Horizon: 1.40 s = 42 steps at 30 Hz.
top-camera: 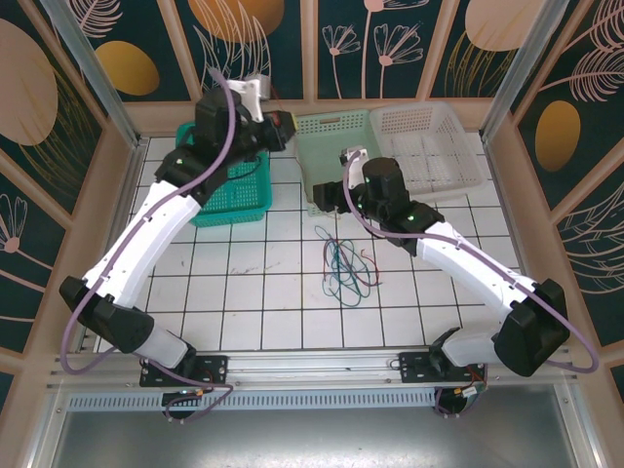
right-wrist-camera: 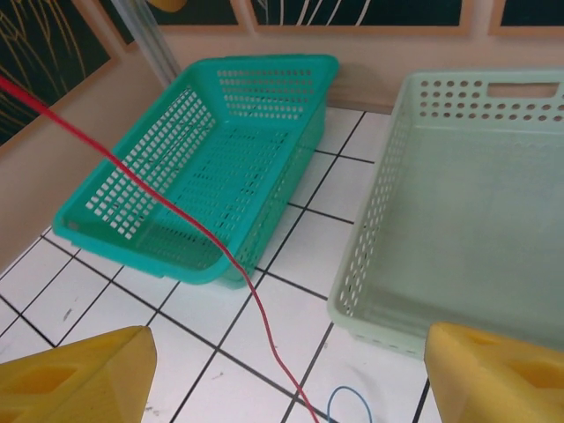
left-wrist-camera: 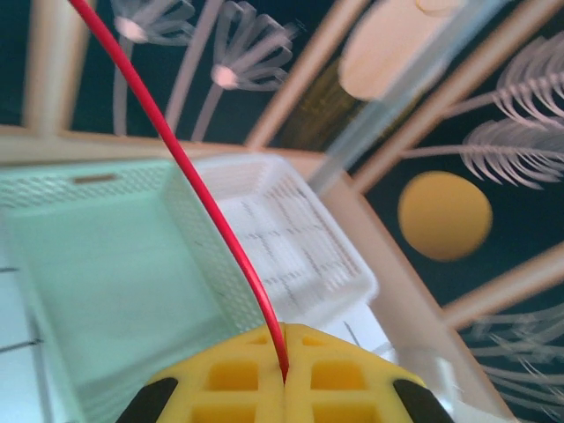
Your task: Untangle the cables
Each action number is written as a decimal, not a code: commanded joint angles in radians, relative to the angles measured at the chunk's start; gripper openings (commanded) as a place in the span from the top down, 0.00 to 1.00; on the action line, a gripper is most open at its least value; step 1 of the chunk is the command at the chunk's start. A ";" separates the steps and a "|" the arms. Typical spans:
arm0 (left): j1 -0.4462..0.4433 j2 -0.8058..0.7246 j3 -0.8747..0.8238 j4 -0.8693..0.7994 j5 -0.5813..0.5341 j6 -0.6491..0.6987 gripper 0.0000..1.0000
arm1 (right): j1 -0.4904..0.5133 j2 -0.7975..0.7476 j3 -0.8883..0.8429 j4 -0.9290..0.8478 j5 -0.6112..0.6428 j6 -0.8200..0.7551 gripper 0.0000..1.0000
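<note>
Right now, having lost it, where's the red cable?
The red cable is pinched in the left pincer; in the right wrist view it slants past the teal basket to the tiles.

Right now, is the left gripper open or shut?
Shut on the red cable: in the left wrist view the left gripper has its yellow fingers pressed together, with the cable pinched in the seam between them.

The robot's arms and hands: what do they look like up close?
The left arm and right arm are each a chain of white shells between black joints, with a thick purple cable looped alongside and a tiny green light. The left hand and right hand have chunky yellow fingers with square recesses, waffle-like.
</note>
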 commanded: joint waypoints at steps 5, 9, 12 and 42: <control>0.132 0.000 0.132 -0.127 -0.191 0.159 1.00 | -0.001 -0.044 -0.055 -0.101 0.086 0.017 0.22; 0.178 0.025 0.152 -0.143 -0.203 0.215 1.00 | -0.022 -0.064 -0.126 -0.139 0.091 0.058 0.24; 0.208 0.061 0.150 -0.142 -0.166 0.227 1.00 | -0.026 -0.071 -0.169 -0.154 0.083 0.070 0.24; 0.337 0.407 -0.035 -0.222 -0.171 0.199 0.71 | -0.045 -0.038 -0.291 -0.339 0.103 0.094 0.46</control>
